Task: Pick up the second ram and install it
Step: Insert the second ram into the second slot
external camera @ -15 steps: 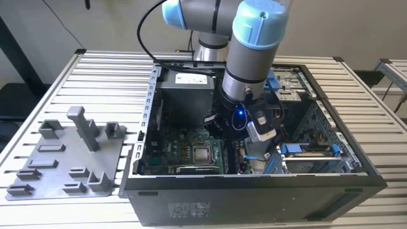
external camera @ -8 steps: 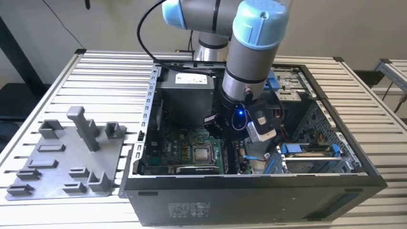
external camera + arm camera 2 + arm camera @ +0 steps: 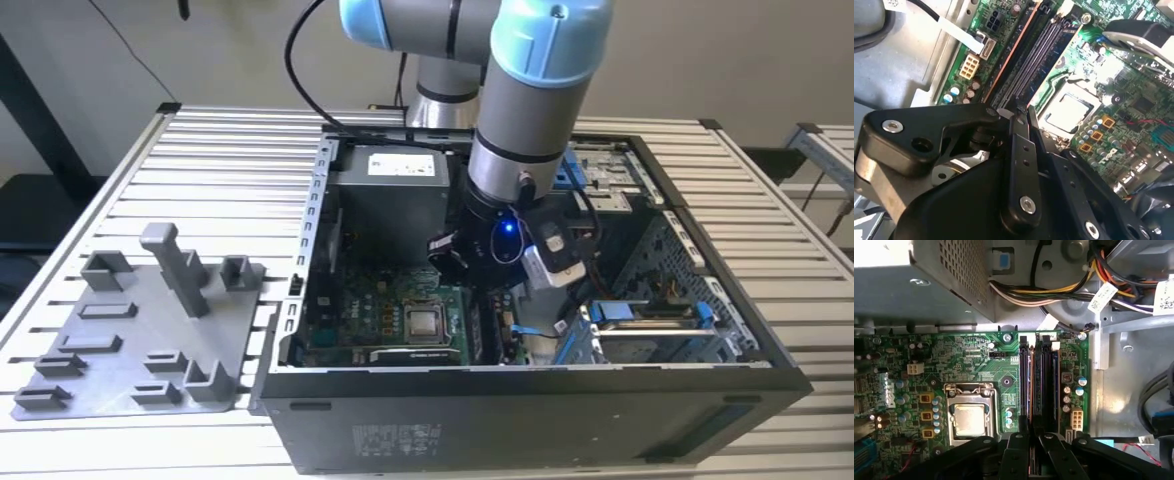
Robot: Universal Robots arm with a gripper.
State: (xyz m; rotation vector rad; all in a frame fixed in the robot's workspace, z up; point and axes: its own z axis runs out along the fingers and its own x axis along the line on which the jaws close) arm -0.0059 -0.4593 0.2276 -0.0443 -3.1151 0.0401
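Note:
My gripper [image 3: 1030,439] hangs inside the open computer case [image 3: 534,385], low over the motherboard's black memory slots [image 3: 1046,385]. Its black fingers [image 3: 1024,150] stand close together on a thin stick seen edge-on as a brownish line, the second ram [image 3: 1030,390]. That line runs along the slot row away from the fingertips in both wrist views [image 3: 1014,50]. Whether the stick sits fully in a slot cannot be told. In the exterior view the arm's wrist [image 3: 501,235] reaches down over the green motherboard [image 3: 387,310].
A silver processor socket [image 3: 970,420] lies beside the slots. The grey power supply [image 3: 919,285] and a bundle of coloured cables [image 3: 1054,290] sit at the slots' far end. A grey tray [image 3: 147,340] with upright blocks lies at the exterior view's left, outside the case.

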